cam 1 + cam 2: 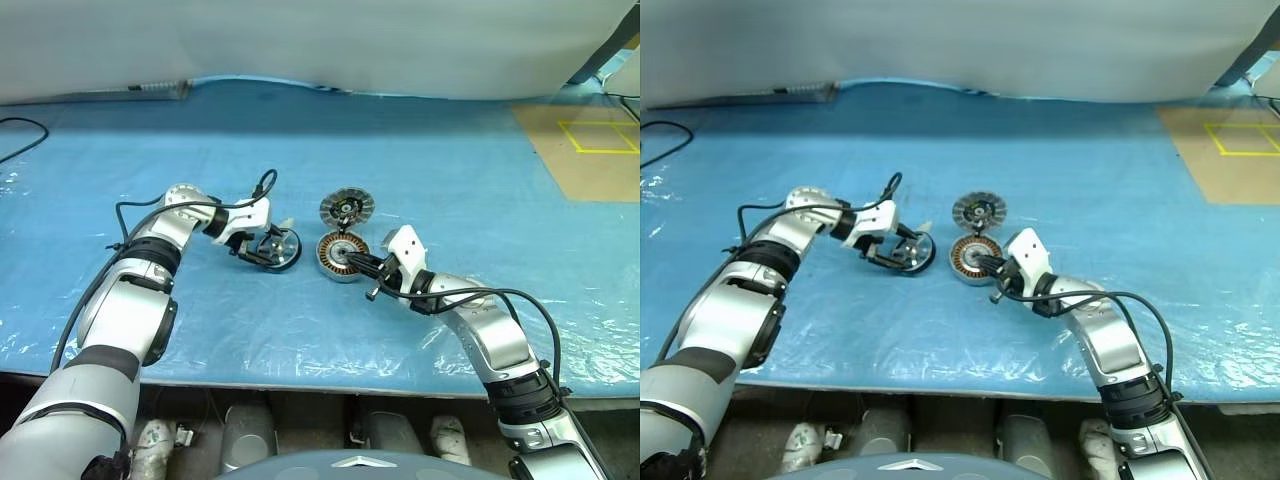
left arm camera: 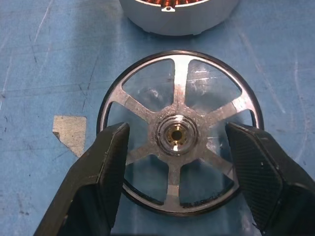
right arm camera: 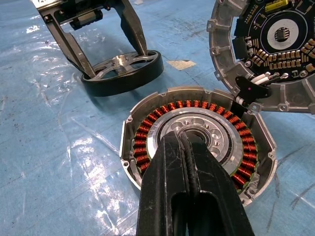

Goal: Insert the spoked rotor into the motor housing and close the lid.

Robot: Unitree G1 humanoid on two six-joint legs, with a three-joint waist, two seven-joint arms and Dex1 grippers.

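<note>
On the wrinkled blue plastic table cover (image 1: 420,180), the left gripper (image 2: 177,162) straddles the silver-spoked, dark-rimmed rotor wheel (image 2: 179,132) (grip uncertain), beside the round copper-wound motor housing (image 3: 194,142), where the shut right gripper (image 3: 189,162) rests, finned silver lid (image 1: 346,208) touching behind.

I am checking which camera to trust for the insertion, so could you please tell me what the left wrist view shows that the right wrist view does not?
Left wrist view alone: the spoked rotor's brass-coloured hub bore seen face-on, six spokes, a finger at either side of the rim.

Right wrist view alone: the motor housing's full copper winding ring, the lid with its circuit board, and the right pincer shut over the housing centre.

Both: the rotor, the housing wall, the left pincer, the blue sheet.
</note>
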